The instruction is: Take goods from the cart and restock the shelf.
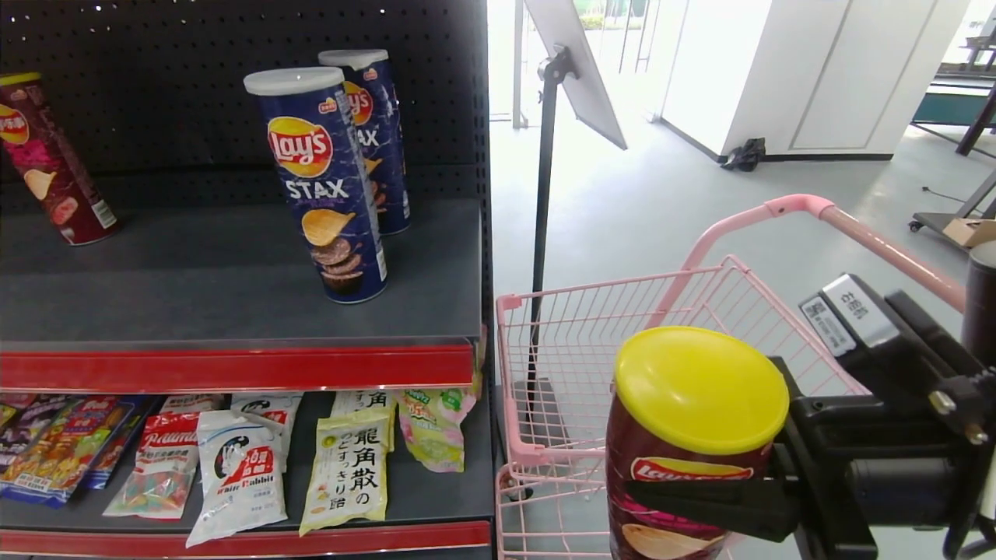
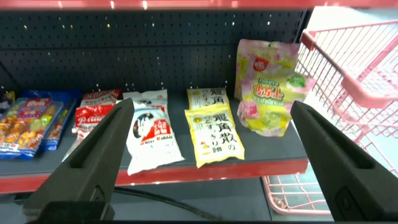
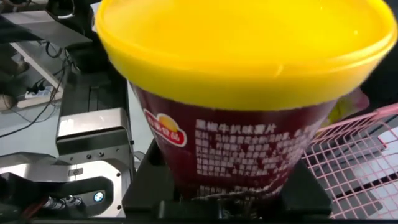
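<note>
The right gripper (image 1: 704, 498) was squeezed tight on a dark red chip can (image 1: 700, 389) with a yellow lid. The can stood straight up, its label showing a yellow and red badge. The pink cart (image 1: 591, 311) was just behind it. The left gripper (image 2: 211, 104) had its fingers spread wide, holding nothing. Past it, candy bags (image 2: 214, 134) lay on the low shelf (image 2: 186, 171). Two blue chip cans (image 1: 327, 179) stood far off.

Glossy printed maroon can (image 1: 685, 467) with smooth yellow plastic lid (image 1: 700, 385), pink-coated metal wire cart (image 1: 786, 207), matt grey shelf board (image 1: 194, 272), perforated black metal back panel (image 1: 156, 117), shiny red edge strip (image 1: 233, 367), crinkly glossy plastic snack bags (image 1: 233, 474).
</note>
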### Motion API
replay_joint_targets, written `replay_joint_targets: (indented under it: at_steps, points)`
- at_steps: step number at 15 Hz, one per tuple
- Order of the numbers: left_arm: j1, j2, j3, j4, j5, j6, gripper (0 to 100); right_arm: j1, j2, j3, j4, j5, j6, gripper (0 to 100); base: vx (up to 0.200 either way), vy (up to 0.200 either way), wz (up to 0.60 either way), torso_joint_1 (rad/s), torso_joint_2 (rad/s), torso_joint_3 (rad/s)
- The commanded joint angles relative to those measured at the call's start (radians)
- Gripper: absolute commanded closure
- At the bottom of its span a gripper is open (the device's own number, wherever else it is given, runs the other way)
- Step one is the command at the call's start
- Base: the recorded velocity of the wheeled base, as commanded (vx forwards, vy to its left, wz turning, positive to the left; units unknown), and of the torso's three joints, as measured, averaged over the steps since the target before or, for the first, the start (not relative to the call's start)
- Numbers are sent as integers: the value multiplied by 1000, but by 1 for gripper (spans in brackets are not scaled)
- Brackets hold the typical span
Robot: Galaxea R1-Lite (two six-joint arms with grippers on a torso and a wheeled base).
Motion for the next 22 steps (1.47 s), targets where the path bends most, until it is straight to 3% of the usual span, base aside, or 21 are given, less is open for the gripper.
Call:
replay_joint_targets:
  at_steps: [1,14,22]
  points:
    - [0,1,0,0,0,-1,0,-1,11,-7,0,1,-1,100,0,0,0,207,-525,-305]
    - [0,1,0,0,0,-1,0,-6,-17,7,0,1,1,100,0,0,0,214,-500,-287]
    - [0,1,0,0,0,-1,0,-66,-89,49,-2,44,-2,100,0,0,0,58,-124,-70]
